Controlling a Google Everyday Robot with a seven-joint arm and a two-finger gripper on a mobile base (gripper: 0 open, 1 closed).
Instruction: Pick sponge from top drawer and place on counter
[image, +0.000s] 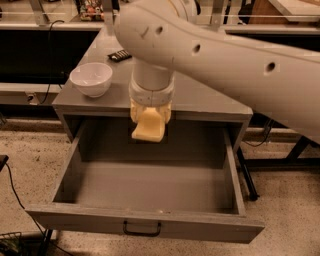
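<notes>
Camera view, above rear of open top drawer (90, 220): gripper (151, 119) hangs pointing down, level with front edge of counter (205, 100). Cream fingers (135, 111) closed onto sponge (148, 132), gripping its upper part; lower end of sponge sticks out below, tilted, clear of drawer floor. Drawer pulled fully out, dark bar handle (142, 229) centred on front panel. White arm (225, 55) crosses from upper right over counter. White bowl (91, 78) on counter's left front corner. Small dark object (119, 55) farther back, partly hidden by arm.

Robot lab: grey metal counter (210, 95), speckled floor (30, 155), trailing cables (14, 192) (tool (150, 121) over open top drawer (200, 227), clasping sponge (147, 132)).
</notes>
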